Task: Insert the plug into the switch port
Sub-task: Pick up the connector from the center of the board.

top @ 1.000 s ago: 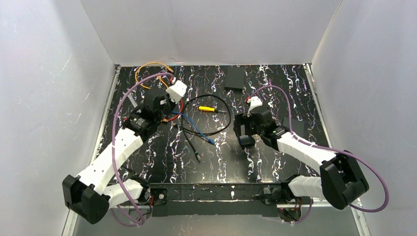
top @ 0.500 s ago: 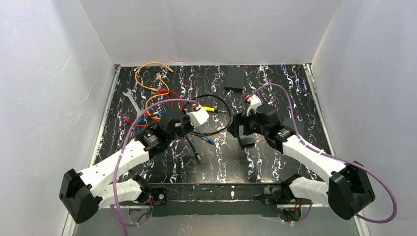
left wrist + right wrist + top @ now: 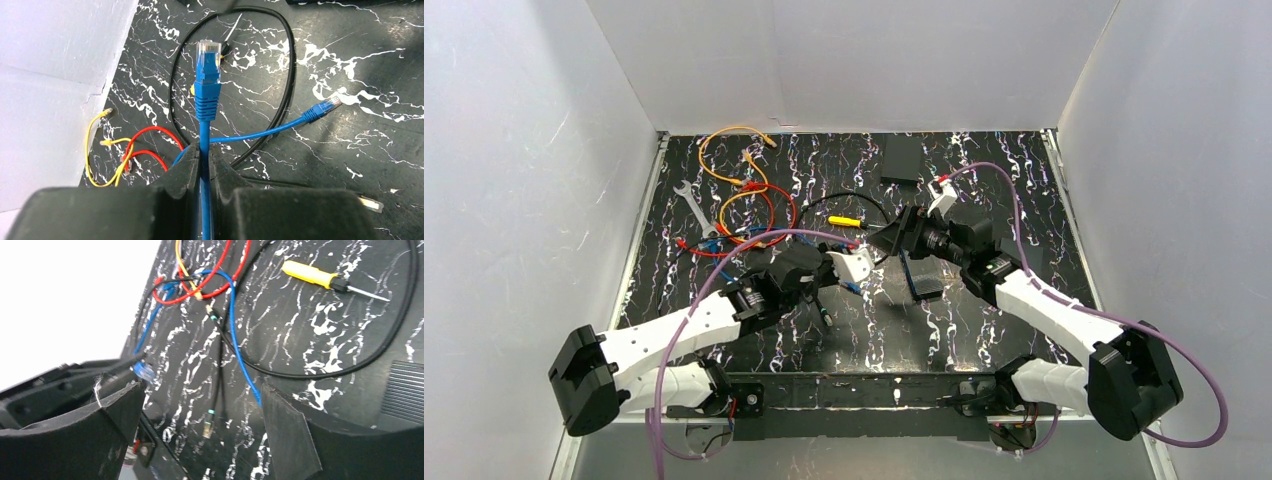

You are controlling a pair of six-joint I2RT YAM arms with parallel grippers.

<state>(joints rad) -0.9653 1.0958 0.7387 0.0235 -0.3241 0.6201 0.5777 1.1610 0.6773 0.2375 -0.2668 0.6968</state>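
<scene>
Left gripper [image 3: 204, 150]: clamped tight on the blue cable [image 3: 205, 120], pads pinched together a little way behind the plug
Plug [image 3: 208, 54]: clear-tipped, poking straight out past that grip, just on the near side of the yellow screwdriver [image 3: 844, 221]
Right gripper [image 3: 200, 392]: jaws flung wide apart, nothing between them, hanging by the screwdriver's metal tip
Black box [image 3: 900, 158]: beyond the screwdriver, by the back wall

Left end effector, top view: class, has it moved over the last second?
Yes. The left end effector swung from beside the orange cable toward the near right, ending just nearer than the yellow screwdriver.
</scene>
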